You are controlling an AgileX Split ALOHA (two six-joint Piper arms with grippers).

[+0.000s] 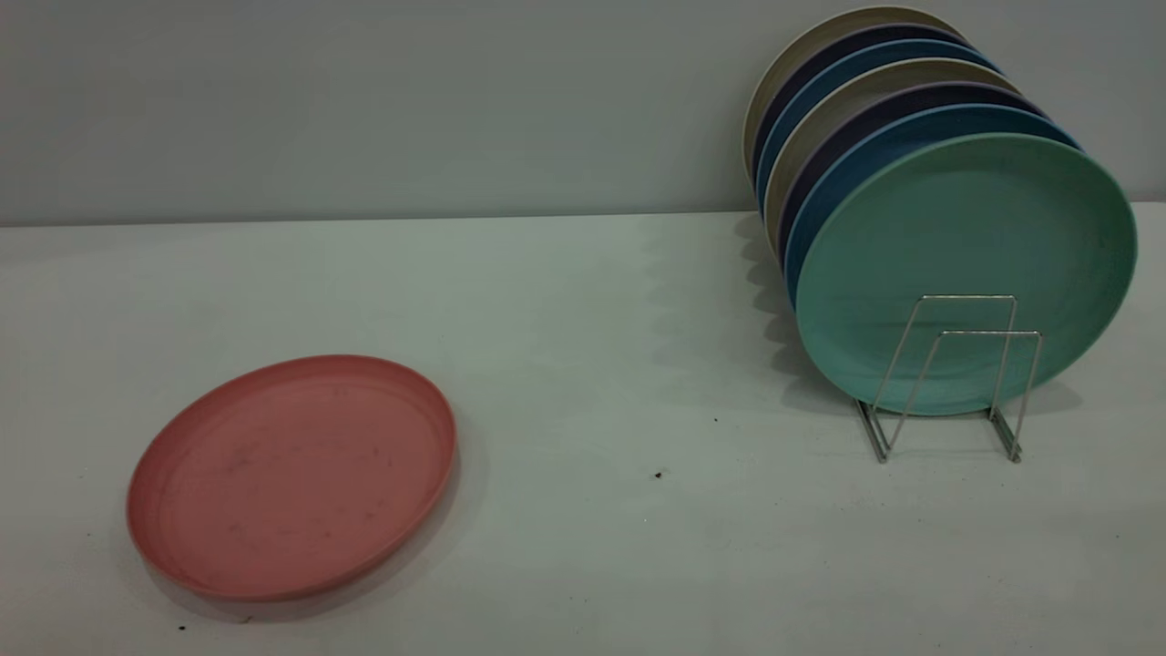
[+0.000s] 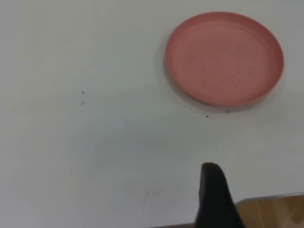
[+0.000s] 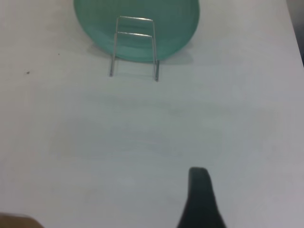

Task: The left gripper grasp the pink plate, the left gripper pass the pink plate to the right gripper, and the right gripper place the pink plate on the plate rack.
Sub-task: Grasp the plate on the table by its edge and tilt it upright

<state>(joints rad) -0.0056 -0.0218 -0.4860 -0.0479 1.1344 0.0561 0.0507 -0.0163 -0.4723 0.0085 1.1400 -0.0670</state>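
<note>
The pink plate [image 1: 293, 476] lies flat on the white table at the front left. It also shows in the left wrist view [image 2: 224, 58]. The left gripper [image 2: 212, 185] shows only as one dark wedge near the table's edge, well short of the plate and holding nothing. The plate rack [image 1: 949, 378] stands at the right, with its two front wire loops empty. It also shows in the right wrist view [image 3: 135, 45]. The right gripper [image 3: 199, 190] shows only as one dark wedge over bare table, well back from the rack. Neither gripper shows in the exterior view.
A mint-green plate [image 1: 966, 269] stands upright at the front of the rack, with several blue, purple and beige plates [image 1: 847, 100] stacked behind it. A wall runs behind the table. A wooden surface [image 2: 273, 211] lies beyond the table's edge by the left gripper.
</note>
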